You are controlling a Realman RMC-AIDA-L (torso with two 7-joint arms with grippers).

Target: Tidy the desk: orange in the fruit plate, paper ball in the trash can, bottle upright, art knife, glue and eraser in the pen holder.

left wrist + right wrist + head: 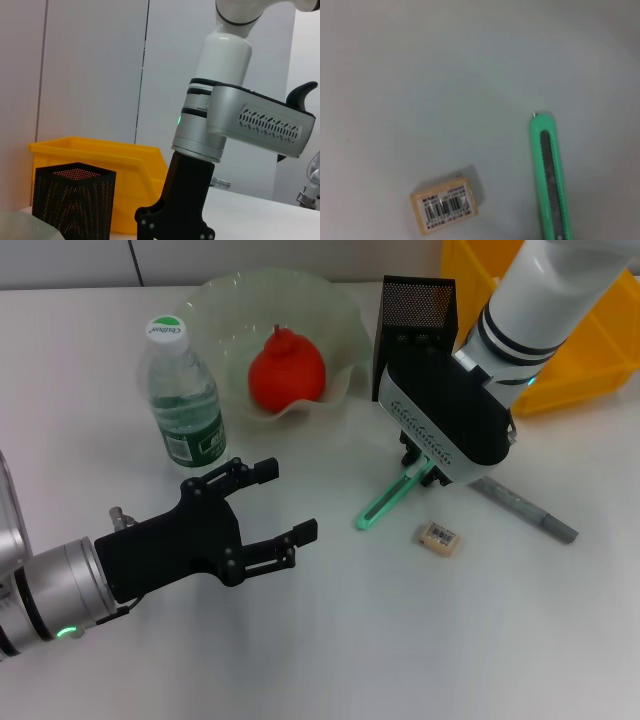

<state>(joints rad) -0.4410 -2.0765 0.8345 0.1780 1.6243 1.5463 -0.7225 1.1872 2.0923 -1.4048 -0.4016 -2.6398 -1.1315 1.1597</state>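
Note:
My right gripper hangs low over the rear end of the mint-green art knife, which points toward my left on the desk. The knife also shows in the right wrist view, next to the eraser. The eraser lies just in front of the gripper and the grey glue stick to its right. My left gripper is open and empty, hovering in front of the upright bottle. The orange sits in the fruit plate. The paper ball is not in view.
The black mesh pen holder stands right behind my right gripper, with the yellow trash can beyond it at the back right. Both also show in the left wrist view, the pen holder in front of the trash can.

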